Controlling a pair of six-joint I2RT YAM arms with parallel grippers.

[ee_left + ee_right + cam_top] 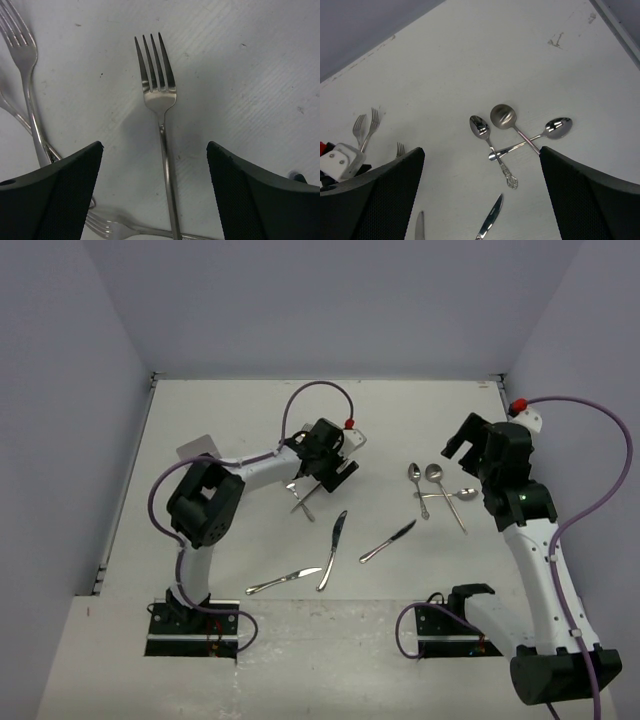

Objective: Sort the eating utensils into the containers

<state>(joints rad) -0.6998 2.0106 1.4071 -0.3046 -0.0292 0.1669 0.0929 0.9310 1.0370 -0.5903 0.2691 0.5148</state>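
Cutlery here is thin polished steel: stiff, light and slick, lying flat on the table [230,410]. I judge a pinch across the narrow handle, near its balance point, safer than anything at tines or bowls.

Top view: the left claw [335,476] hangs wide open over the forks [301,502], left of centre. Three knives [333,550] are scattered toward 6 o'clock from it. Three spoons [436,485] lie crossed toward 3 o'clock, just beside the right claw [458,445], which is also released. What I take for the grey holder [197,447] peeks out at 9 o'clock, behind the left arm.

Left wrist: one fork [159,95] lies straight between the fingers [55,195], tines to 12 o'clock and handle running to 6. Neither pad touches it. A second fork [22,50] sits at 10 o'clock, and a third fork [107,227] appears to cross the handle at 6.

Right wrist: the right claw gapes empty. The spoons lie at 12 o'clock, apart from its fingers, with knife tips at 6 and the forks off at 9.
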